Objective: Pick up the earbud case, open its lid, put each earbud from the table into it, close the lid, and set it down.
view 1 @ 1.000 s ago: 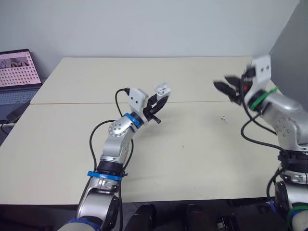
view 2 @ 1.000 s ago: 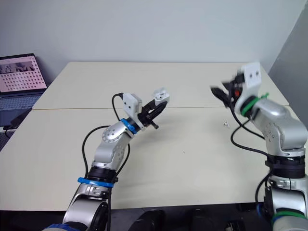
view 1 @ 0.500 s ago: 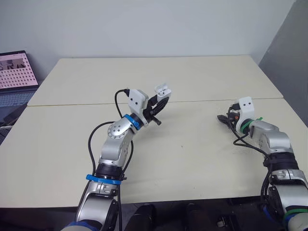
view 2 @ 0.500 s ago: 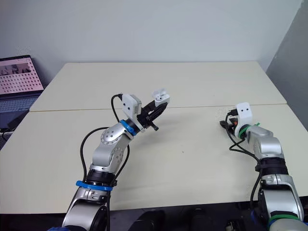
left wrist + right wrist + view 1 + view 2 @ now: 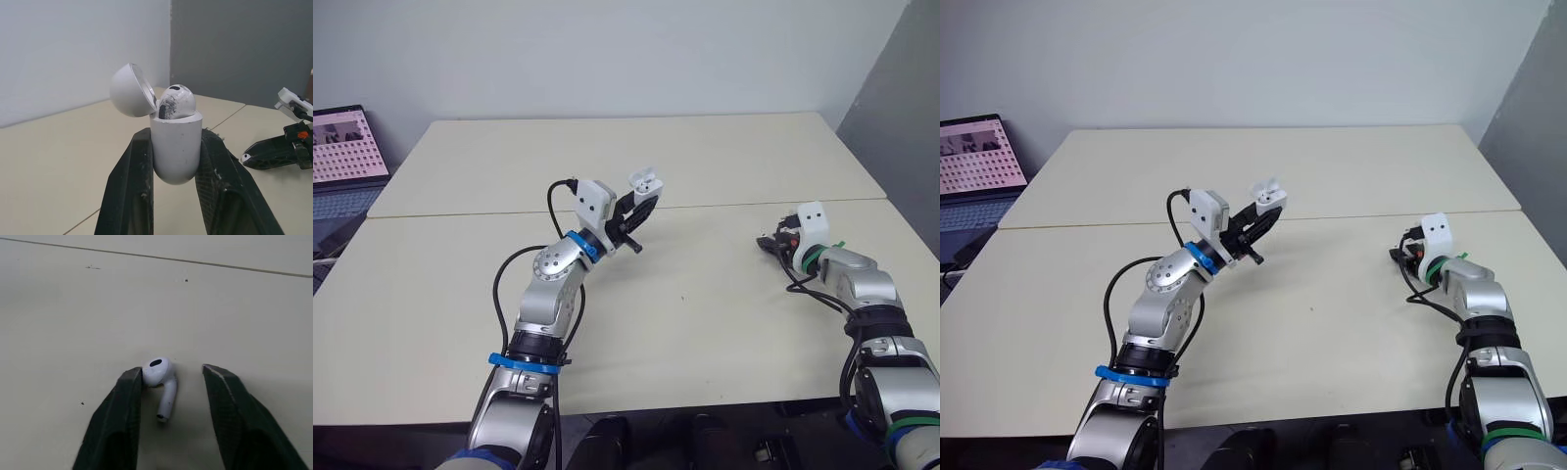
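My left gripper (image 5: 639,201) is raised above the middle of the table, shut on the white earbud case (image 5: 176,147). The case's lid (image 5: 128,90) stands open and one earbud (image 5: 176,101) sits in it. My right gripper (image 5: 172,374) is low at the right side of the table (image 5: 705,313), open. A second white earbud (image 5: 160,379) lies on the table between its fingers, touching one finger (image 5: 128,387). In the left eye view the right gripper (image 5: 766,242) rests near the seam between the two tabletops.
A laptop (image 5: 342,157) with a lit screen sits off the table's far left. A seam (image 5: 509,210) runs across the table where two tops meet. A grey wall panel (image 5: 891,108) stands to the right.
My right arm has dropped from mid-air down to the table and its gripper now straddles the loose earbud. The left gripper holds the open case in place.
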